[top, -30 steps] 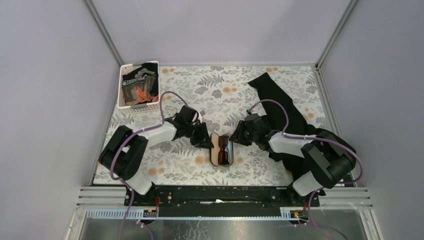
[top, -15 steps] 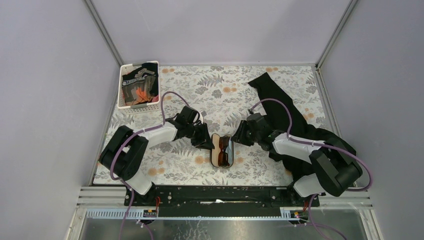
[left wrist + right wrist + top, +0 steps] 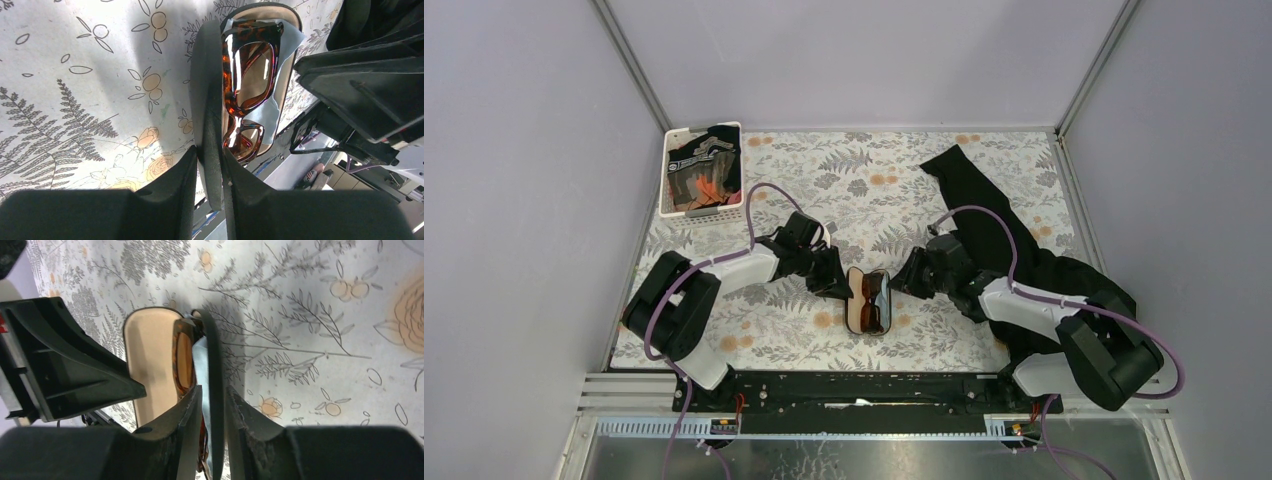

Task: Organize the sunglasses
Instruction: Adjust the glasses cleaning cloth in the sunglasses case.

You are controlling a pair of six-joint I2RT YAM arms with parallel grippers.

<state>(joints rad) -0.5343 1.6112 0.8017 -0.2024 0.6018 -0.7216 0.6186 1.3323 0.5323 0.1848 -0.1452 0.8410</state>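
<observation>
A: How is the left gripper set?
B: It is closed on the left wall of the open case. The right gripper is seen astride the opposite wall; a firm pinch cannot be confirmed.
A: And the sunglasses?
B: They are laid inside the case, between both claws, long axis along the walls. Neither arm is judged nearer.

Your floral-print table fills the middle of the frame. At upper left you see a white slatted basket of dark clothes standing on it. Along the right side sprawls a black garment. At lower center lies an open glasses case, well apart from the basket.
</observation>
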